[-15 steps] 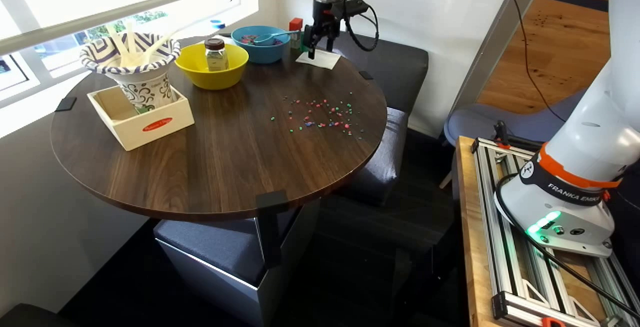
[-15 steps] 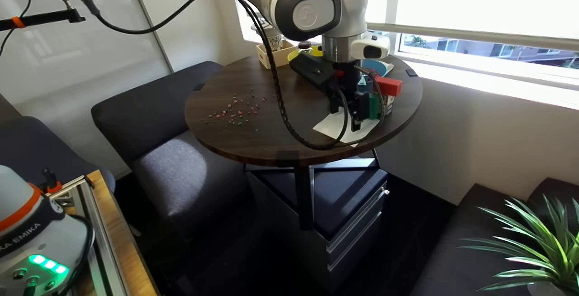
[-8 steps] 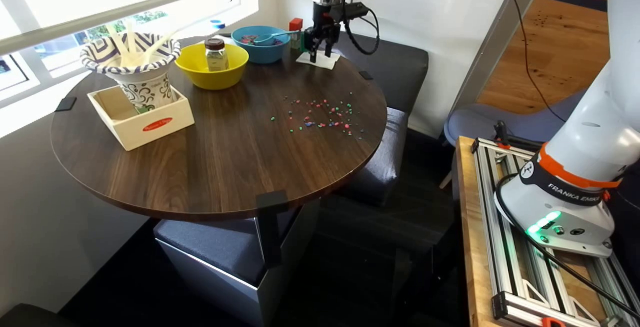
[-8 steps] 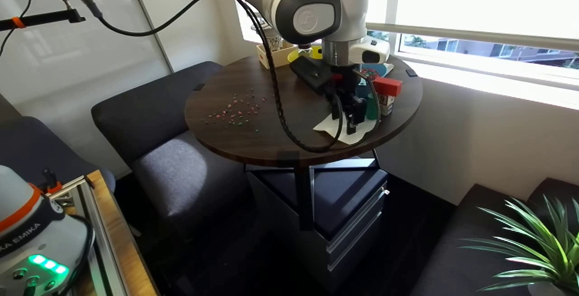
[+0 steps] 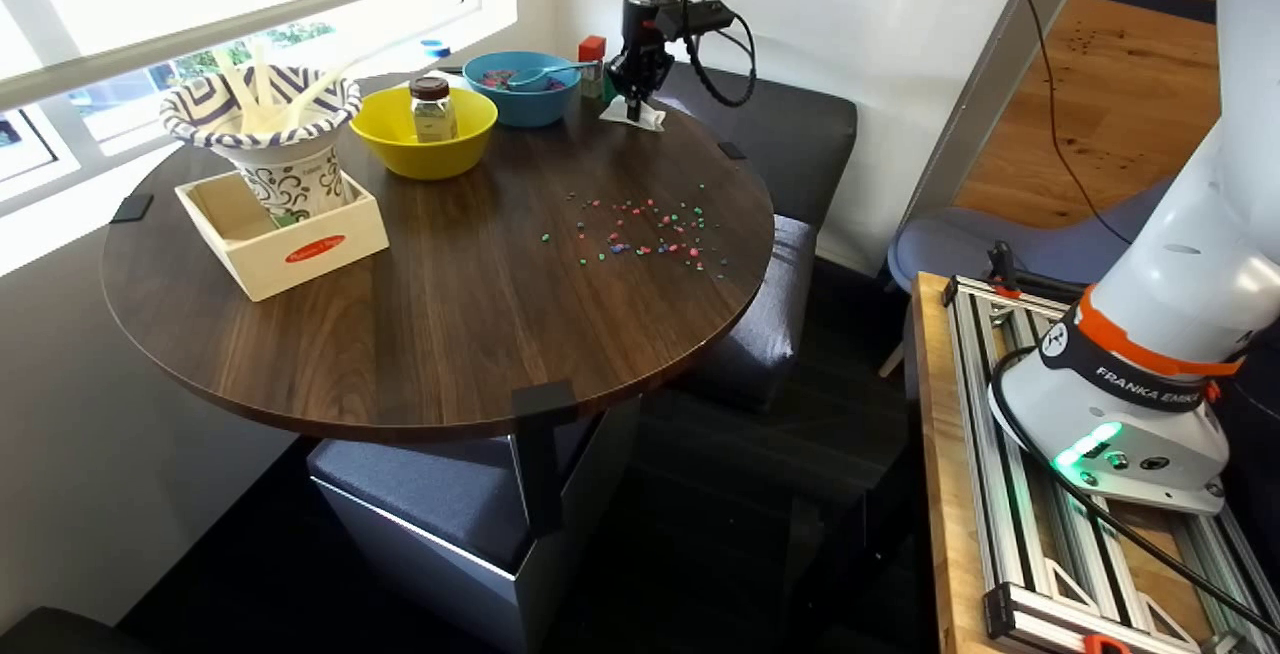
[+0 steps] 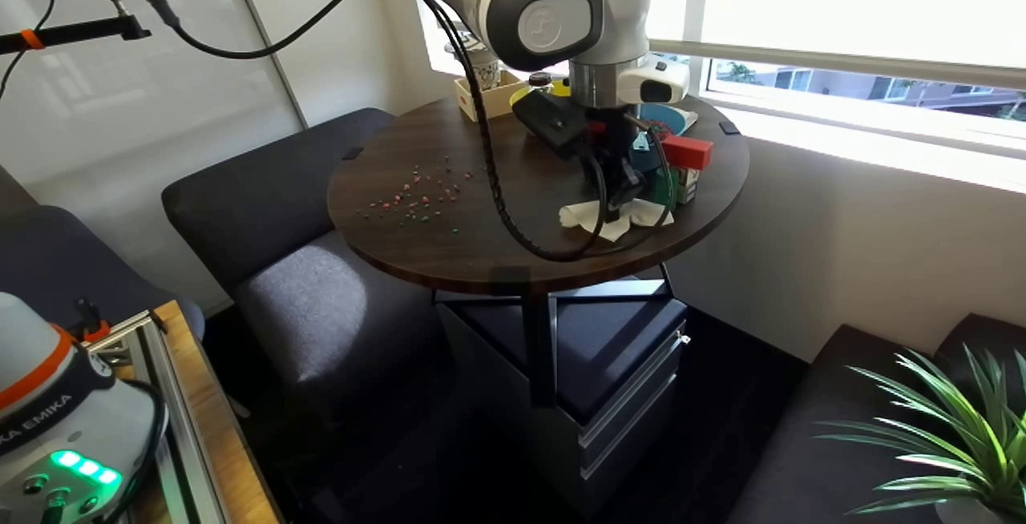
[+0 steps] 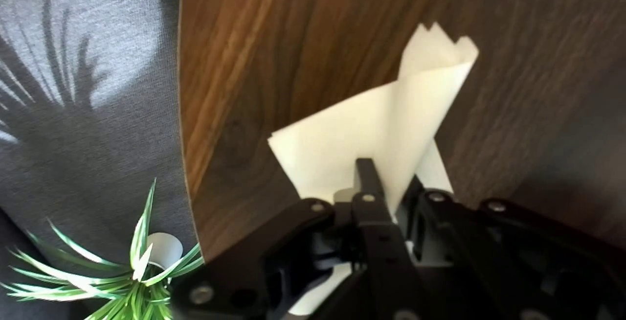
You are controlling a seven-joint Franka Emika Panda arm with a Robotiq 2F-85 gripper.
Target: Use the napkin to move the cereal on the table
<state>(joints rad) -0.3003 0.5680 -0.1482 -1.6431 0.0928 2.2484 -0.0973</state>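
Note:
The white napkin (image 7: 332, 144) lies near the edge of the dark round table (image 5: 450, 314), creased up into a fold that rises between the fingers in the wrist view. My gripper (image 7: 391, 173) points down at the tabletop, its jaws drawn together on that fold. An exterior view shows the napkin's sides (image 6: 651, 213) bunched around the fingertips. Tiny red, green and blue bits of cereal (image 5: 694, 252) are scattered on the tabletop, apart from the napkin. The wrist view does not show the cereal.
Close by the gripper stand a red-topped carton (image 6: 687, 153) and a blue bowl (image 5: 525, 109) with a spoon. Farther along are a yellow bowl (image 5: 420, 159) holding a jar and a wooden box (image 5: 310, 249) with a patterned cup. The arm's cable (image 6: 513, 227) hangs low over the table.
The gripper's fingers have come together. The napkin, flat under the open fingers a second ago, is now pulled inward and creased between them. The cereal has stayed put.

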